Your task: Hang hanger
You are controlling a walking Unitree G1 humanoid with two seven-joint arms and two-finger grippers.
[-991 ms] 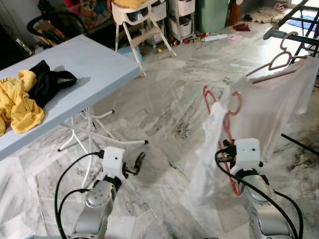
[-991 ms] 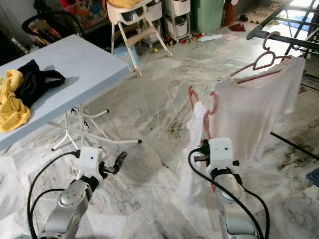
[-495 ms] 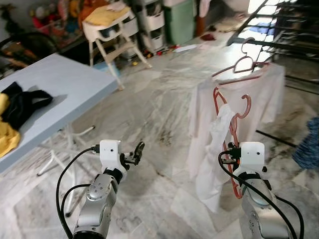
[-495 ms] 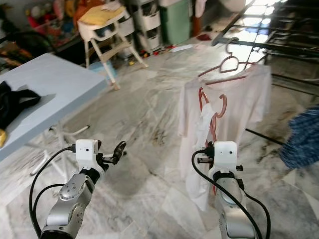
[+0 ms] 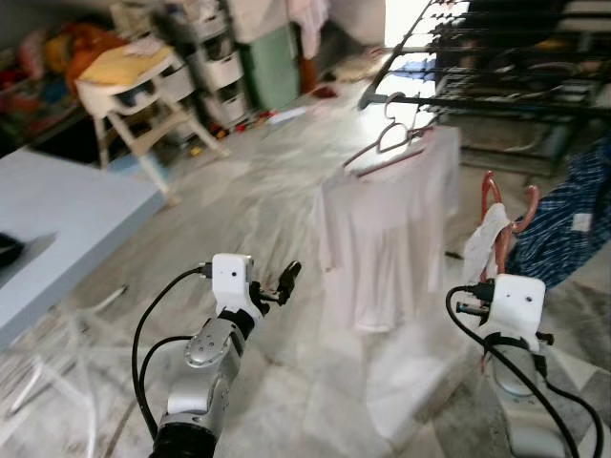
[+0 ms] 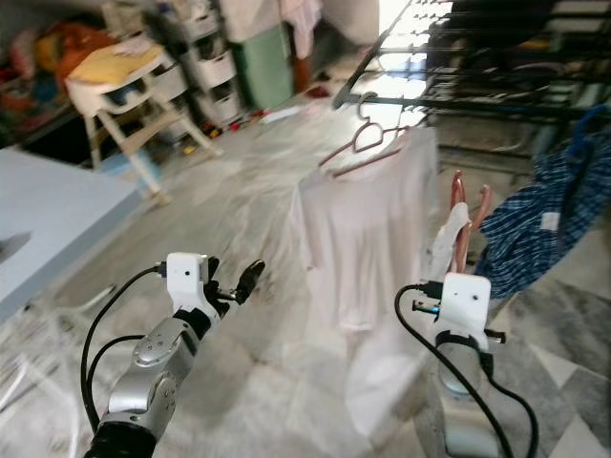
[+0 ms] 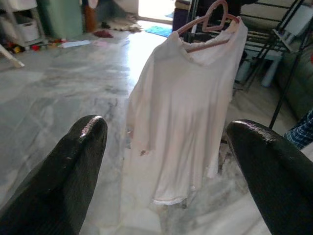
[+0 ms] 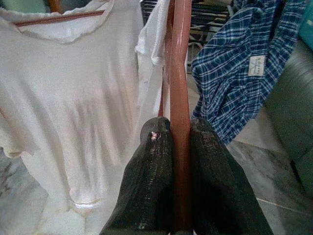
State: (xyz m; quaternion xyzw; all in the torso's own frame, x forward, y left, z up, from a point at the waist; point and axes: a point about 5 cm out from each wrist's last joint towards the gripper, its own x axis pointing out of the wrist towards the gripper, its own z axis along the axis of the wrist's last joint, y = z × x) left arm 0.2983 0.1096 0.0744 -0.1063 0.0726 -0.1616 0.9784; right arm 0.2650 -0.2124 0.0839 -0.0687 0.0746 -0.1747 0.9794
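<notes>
Hanger (image 8: 179, 103), red and draped with a white garment (image 5: 480, 240), now swung round to face the drying rack (image 5: 496, 72), pinched upright by right gripper (image 8: 180, 147); left gripper (image 7: 166, 161) spread wide, idle.

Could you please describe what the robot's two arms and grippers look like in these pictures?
Both arms are silver metal with rounded joints, each ending in a white boxy wrist block. Looping black cables run from each block down along the arm. The left gripper and the right gripper each have two long black fingers with a slightly glossy, textured surface. No markings can be made out.
</notes>
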